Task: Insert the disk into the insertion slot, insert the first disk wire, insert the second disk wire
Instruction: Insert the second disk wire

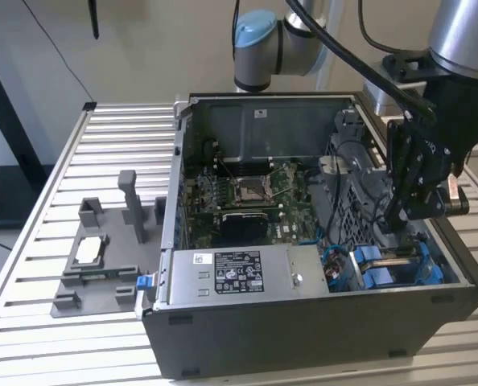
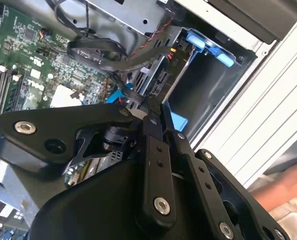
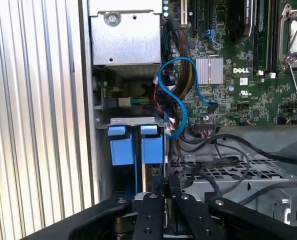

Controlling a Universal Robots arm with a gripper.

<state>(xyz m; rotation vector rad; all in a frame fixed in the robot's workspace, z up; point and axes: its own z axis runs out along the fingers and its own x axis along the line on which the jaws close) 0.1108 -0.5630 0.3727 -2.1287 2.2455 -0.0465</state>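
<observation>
My gripper (image 1: 398,219) reaches down into the open computer case (image 1: 223,338) at the exterior view's right, over the insertion slot (image 1: 420,273) with its blue fittings. In both wrist views the gripper (image 2: 149,111) (image 3: 166,187) is shut on the black plug of a disk wire (image 2: 133,95) (image 3: 164,184). The plug is right at the edge of the disk (image 2: 161,82), which stands on edge inside the insertion slot (image 2: 208,80). Blue carrier tabs (image 3: 151,147) show above the disk (image 3: 151,174). I cannot tell whether the plug is seated.
A loose bundle of black, blue and red cables (image 3: 176,95) crowds the space beside the slot. The motherboard (image 1: 255,197) and grey power-supply box (image 1: 231,273) fill the case's middle. A grey fixture (image 1: 102,257) sits on the slatted table. A person's hand (image 2: 288,190) is nearby.
</observation>
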